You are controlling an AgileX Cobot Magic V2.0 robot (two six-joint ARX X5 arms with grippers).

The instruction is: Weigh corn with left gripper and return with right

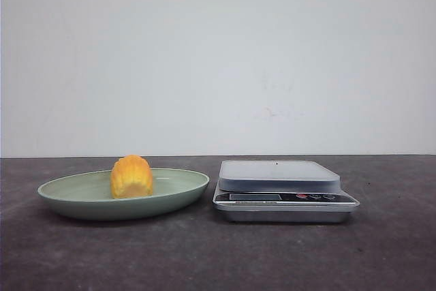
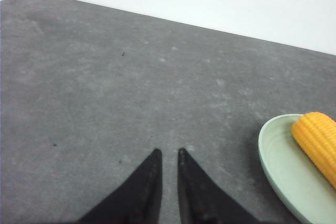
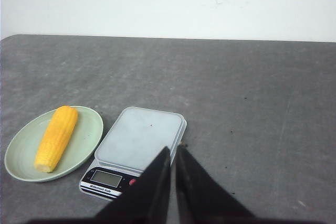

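Task not started: corn point(image 1: 131, 176) lies on green plate point(image 1: 178, 194) at 9 o'clock of scale point(image 1: 279, 176), scale pan bare; left gripper point(image 2: 168, 155) & right gripper point(image 3: 173, 149) nearly closed, empty; weigh + return both pending.

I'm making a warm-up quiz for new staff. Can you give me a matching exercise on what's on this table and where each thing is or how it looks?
Things:
1. corn
2. plate
3. scale
4. left pincer

Descriptions:
A. pale green, to the left of the scale
B. nothing on its platform
C. lying in the plate
D. over bare table, holding nothing

Pairs: 1-C, 2-A, 3-B, 4-D
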